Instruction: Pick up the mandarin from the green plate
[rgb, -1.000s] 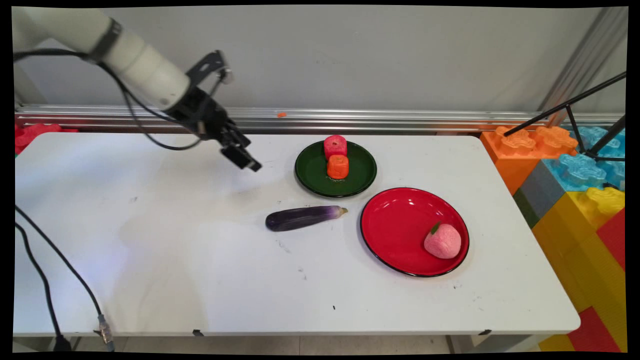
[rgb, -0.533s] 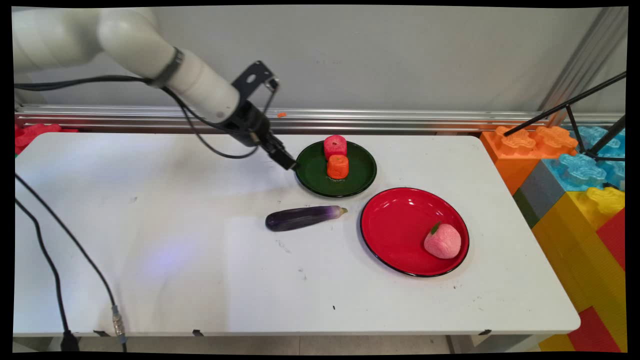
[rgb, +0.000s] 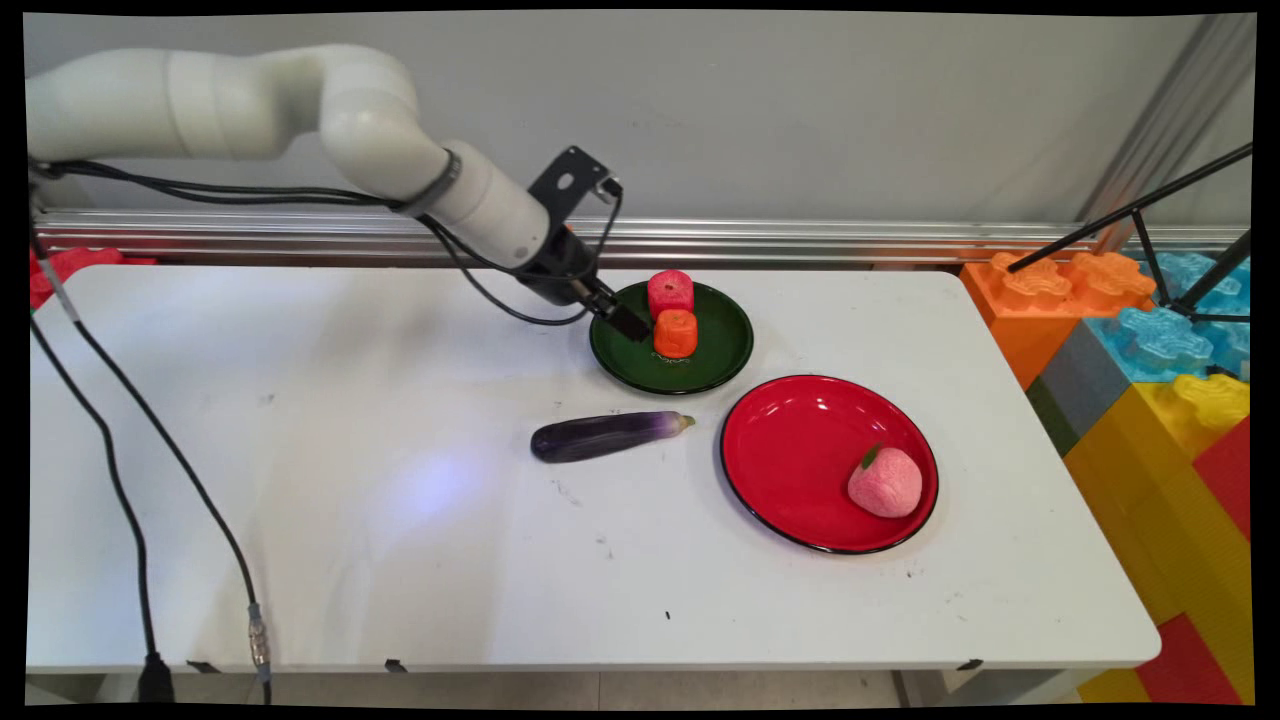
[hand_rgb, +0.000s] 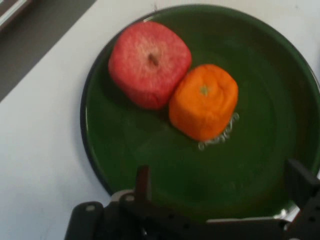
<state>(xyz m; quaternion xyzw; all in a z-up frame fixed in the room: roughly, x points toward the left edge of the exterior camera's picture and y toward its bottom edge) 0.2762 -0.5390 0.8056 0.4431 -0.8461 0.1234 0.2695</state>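
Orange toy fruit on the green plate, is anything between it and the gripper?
Nothing visible. The gripper, jaws open, hovers over the green plate, and the orange toy fruit lies directly ahead, touching the red toy fruit.

No lettering, label, brand, number or sign can be read in either view. The only candidate is a pale, looping mark on the green plate (hand_rgb: 125, 150), on its floor against the base of the orange fruit-shaped piece (hand_rgb: 204, 100), straight ahead of the claw (hand_rgb: 220, 182) between its spread fingers. In the hand view it looks like a short line of script or an emblem, but its characters cannot be made out. In the main view it shows only as a faint light smudge.
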